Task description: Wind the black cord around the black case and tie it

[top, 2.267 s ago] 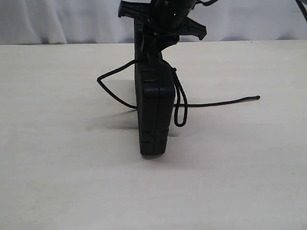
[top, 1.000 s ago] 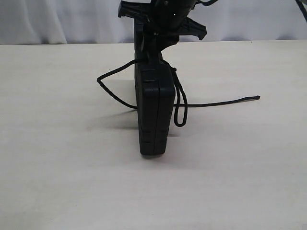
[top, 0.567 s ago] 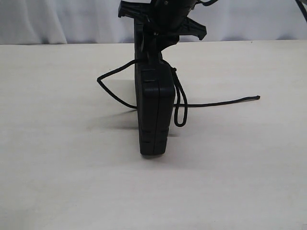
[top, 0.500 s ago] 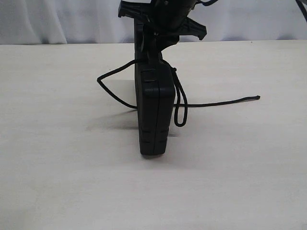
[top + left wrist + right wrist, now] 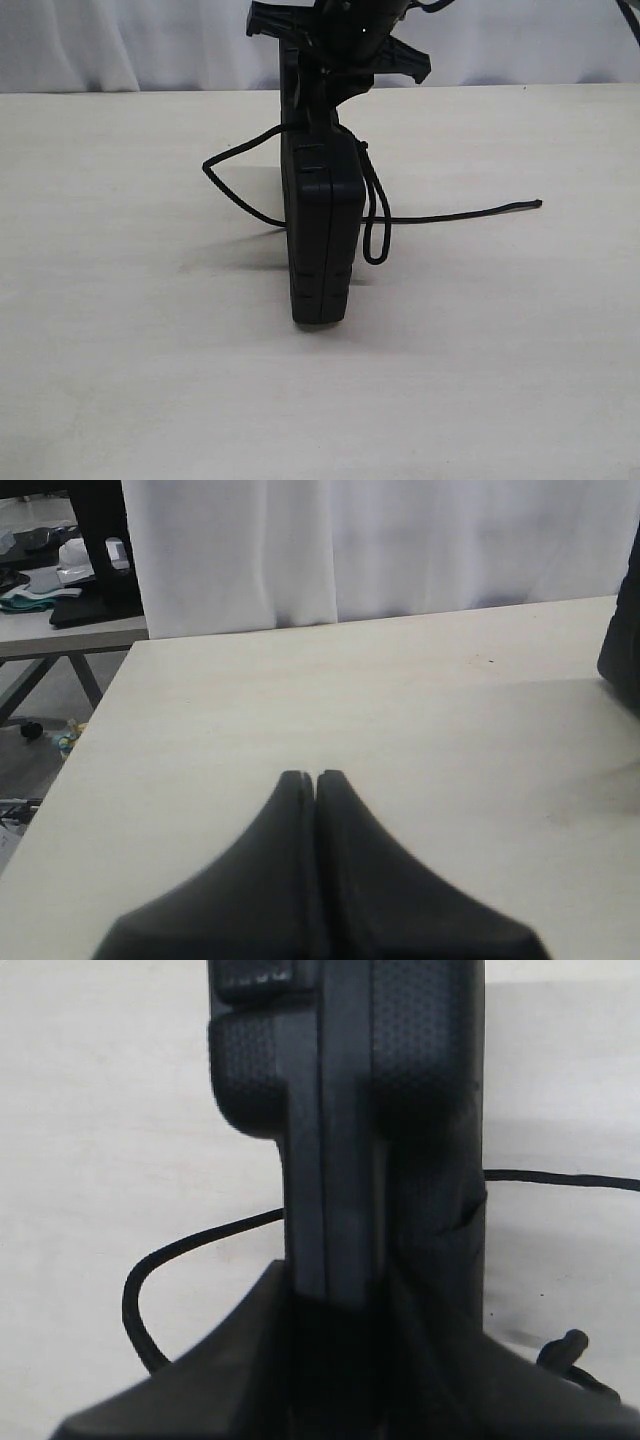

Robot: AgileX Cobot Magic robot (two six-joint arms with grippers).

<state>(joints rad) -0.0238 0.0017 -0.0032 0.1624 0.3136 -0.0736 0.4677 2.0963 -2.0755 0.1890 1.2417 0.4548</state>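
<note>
Pale table (image 5: 120, 380): R gripper (image 5: 338, 1285) clamps case (image 5: 322, 240) upright (L gripper (image 5: 316, 780) closed, empty); loose cord (image 5: 450, 215) may slip off if case tilts.

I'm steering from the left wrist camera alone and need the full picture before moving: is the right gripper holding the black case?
Observer: Yes, the right gripper is clamped on the black case, holding it upright on its edge.
Operator: Where does the black cord run?
Observer: In the exterior view the black cord bows out left of the case, hangs in a loop on its right, and one end trails rightward across the table.
Operator: Tied yet?
Observer: No tie shows; the cord only crosses the case just below the gripper.
</note>
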